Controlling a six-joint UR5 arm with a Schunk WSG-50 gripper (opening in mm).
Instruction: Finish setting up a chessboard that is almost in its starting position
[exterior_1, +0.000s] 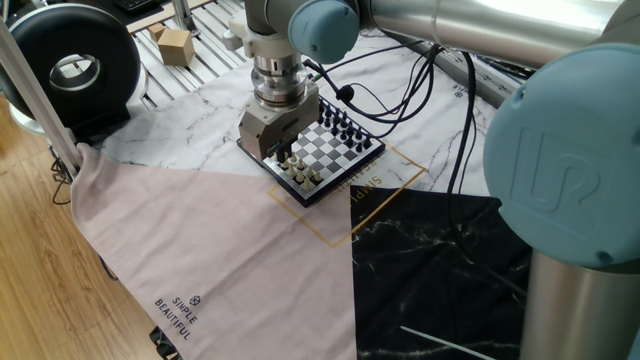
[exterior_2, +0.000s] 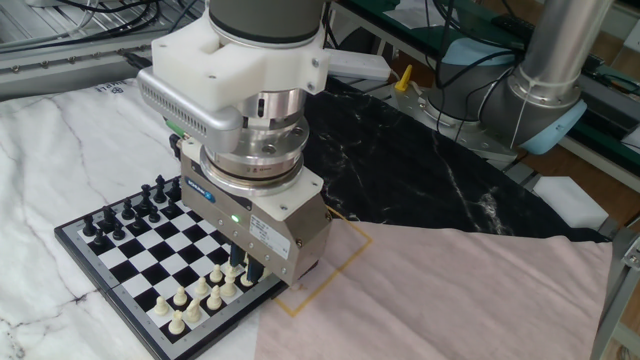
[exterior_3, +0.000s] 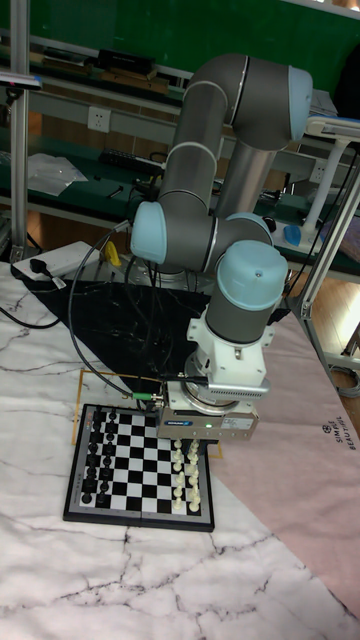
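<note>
The chessboard (exterior_1: 335, 152) lies on the white marble mat, a small black-and-white board with a dark rim (exterior_2: 105, 285). Black pieces (exterior_2: 130, 212) line its far side. Cream pieces (exterior_2: 185, 305) stand in two rows on the near side. My gripper (exterior_2: 241, 266) hangs low over the right end of the cream rows, dark fingertips (exterior_2: 251, 270) down among the pieces with a narrow gap. Whether a piece sits between them is hidden. In the tall fixed view the gripper body covers the fingers above the board (exterior_3: 120, 470).
A pink cloth (exterior_1: 200, 240) and a black marble cloth (exterior_1: 440, 270) border the board. Black cables (exterior_1: 420, 90) run behind it. A cardboard box (exterior_1: 175, 45) and a round black device (exterior_1: 70, 65) sit far left. A second arm (exterior_2: 545, 70) stands behind.
</note>
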